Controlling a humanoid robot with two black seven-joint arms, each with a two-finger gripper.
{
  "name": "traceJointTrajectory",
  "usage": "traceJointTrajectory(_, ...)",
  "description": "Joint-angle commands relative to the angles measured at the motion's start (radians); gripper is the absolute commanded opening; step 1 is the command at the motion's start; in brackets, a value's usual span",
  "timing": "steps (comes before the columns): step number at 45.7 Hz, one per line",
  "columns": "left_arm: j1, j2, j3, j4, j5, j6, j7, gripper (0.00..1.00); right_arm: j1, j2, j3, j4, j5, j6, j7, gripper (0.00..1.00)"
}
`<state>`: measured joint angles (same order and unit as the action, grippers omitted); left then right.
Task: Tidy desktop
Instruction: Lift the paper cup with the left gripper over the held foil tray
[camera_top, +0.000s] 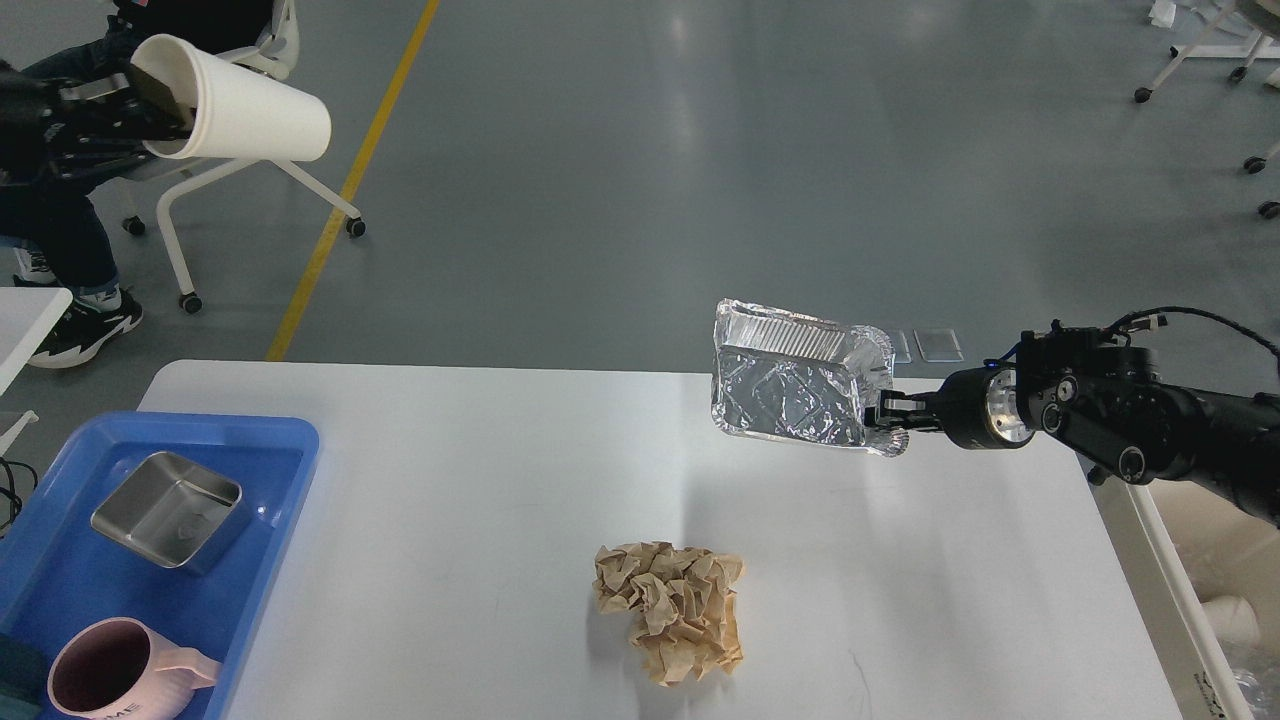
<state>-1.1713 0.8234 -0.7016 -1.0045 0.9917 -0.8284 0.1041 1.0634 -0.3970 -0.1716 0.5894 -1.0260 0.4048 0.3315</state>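
The white desktop (480, 500) fills the lower middle of the head view. My right gripper (885, 418) is shut on the rim of a crumpled foil tray (795, 385) and holds it tilted in the air above the desktop's far right part. My left gripper (120, 95) is at the top left, high above the floor, shut on the rim of a white paper cup (240, 105) that lies sideways in it. A crumpled ball of brown paper (672, 608) lies on the desktop near its front middle.
A blue bin (285, 470) at the desktop's left end holds a steel square dish (168, 508) and a pink mug (105, 675). A person on a white chair (240, 180) is at the far left. A beige box (1215, 580) stands to the right of the desktop.
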Motion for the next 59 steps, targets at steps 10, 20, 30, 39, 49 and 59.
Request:
traceJointTrajectory(10, -0.030, -0.377, 0.002, 0.144, -0.010, 0.120, 0.080, 0.00, 0.015, 0.033, 0.001, -0.005, 0.001, -0.003, 0.000, 0.00)
traceJointTrajectory(20, -0.022, -0.556, 0.007, 0.185, -0.012, 0.155, 0.161, 0.00, 0.027, 0.078, -0.002, -0.016, 0.001, -0.003, -0.002, 0.00)
traceJointTrajectory(30, -0.016, -0.670, 0.024, 0.201, 0.001, 0.163, 0.172, 0.00, 0.029, 0.113, -0.002, -0.045, 0.001, -0.003, -0.002, 0.00)
traceJointTrajectory(39, -0.011, -0.737, 0.092, 0.227, 0.002, 0.163, 0.181, 0.00, 0.033, 0.113, -0.002, -0.046, 0.001, -0.003, -0.002, 0.00)
traceJointTrajectory(49, 0.027, -0.783, 0.134, 0.245, 0.007, 0.190, 0.181, 0.00, 0.046, 0.115, 0.000, -0.046, 0.001, -0.003, -0.002, 0.00)
traceJointTrajectory(59, 0.045, -0.802, 0.171, 0.267, 0.007, 0.210, 0.181, 0.00, 0.049, 0.122, 0.000, -0.046, 0.001, -0.003, -0.002, 0.00)
